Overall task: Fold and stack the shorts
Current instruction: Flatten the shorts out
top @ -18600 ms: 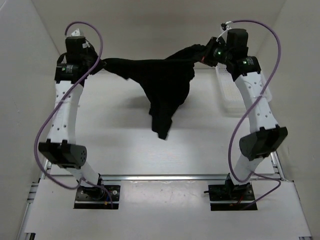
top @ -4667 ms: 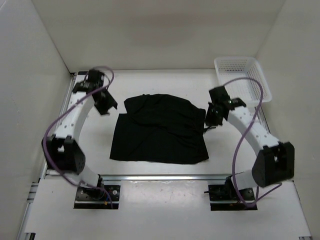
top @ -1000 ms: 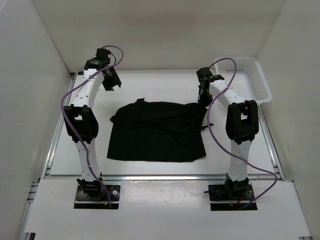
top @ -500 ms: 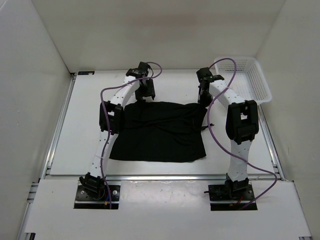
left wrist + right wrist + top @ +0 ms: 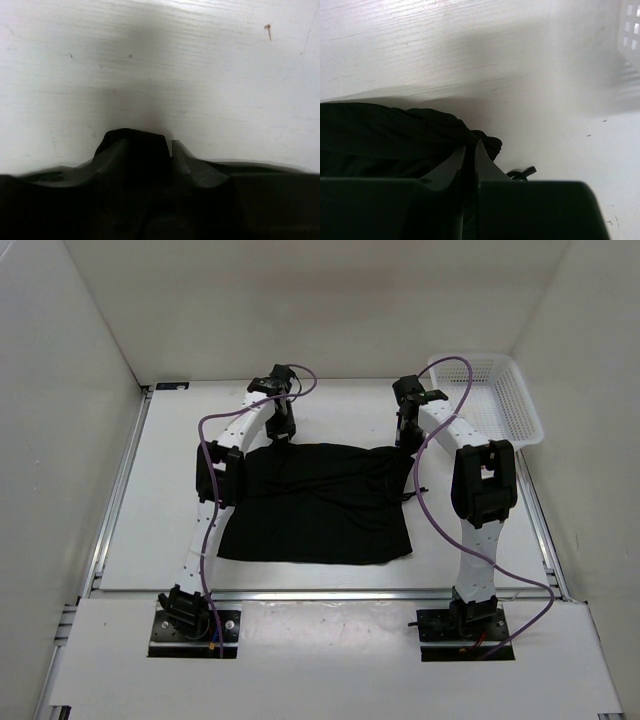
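The black shorts (image 5: 315,505) lie spread flat in the middle of the white table. At their far left edge my left gripper (image 5: 281,430) is down on the cloth. In the left wrist view a bump of the shorts (image 5: 135,140) fills the gap between the fingers of the left gripper (image 5: 147,147), which is closing on it. My right gripper (image 5: 405,440) is at the far right corner. Its fingers (image 5: 470,147) are pressed nearly together, shut on a bunched edge of the shorts (image 5: 380,130).
A white mesh basket (image 5: 500,390) stands at the far right corner of the table, and its wall (image 5: 630,30) shows in the right wrist view. A black cord end (image 5: 522,173) sticks out beside the right fingers. White walls enclose the table.
My left arm swung in from the far left of the table to the far left edge of the shorts and is closing on the fabric. The right arm has moved down.
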Action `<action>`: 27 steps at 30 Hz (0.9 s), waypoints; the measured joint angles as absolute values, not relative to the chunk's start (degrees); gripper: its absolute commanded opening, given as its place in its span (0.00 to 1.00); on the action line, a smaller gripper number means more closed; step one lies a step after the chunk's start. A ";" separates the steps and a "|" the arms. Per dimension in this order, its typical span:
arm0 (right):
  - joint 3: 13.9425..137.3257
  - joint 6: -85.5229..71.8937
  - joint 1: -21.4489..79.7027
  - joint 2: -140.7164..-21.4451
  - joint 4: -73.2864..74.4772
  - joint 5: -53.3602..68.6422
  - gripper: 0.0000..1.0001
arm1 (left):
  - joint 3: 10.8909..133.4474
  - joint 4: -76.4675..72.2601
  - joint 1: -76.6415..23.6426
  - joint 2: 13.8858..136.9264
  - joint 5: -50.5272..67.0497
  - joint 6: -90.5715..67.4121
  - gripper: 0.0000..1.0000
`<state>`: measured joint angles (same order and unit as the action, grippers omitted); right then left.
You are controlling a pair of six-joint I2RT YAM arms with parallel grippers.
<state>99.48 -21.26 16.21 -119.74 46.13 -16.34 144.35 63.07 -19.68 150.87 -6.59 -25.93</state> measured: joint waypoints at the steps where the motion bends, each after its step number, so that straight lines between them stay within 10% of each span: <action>1: 99.48 -21.26 16.23 -119.74 46.13 -16.34 0.00 | 144.33 63.16 -19.70 150.87 -6.79 -26.06 0.17; 27: 99.48 -21.85 16.69 -119.39 45.17 -16.03 0.00 | 133.51 60.80 -4.29 130.41 3.07 -26.50 0.10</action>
<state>99.48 -21.85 16.69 -119.39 45.17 -16.03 133.51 60.80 -4.29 130.41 3.07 -26.50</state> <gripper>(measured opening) 0.071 0.110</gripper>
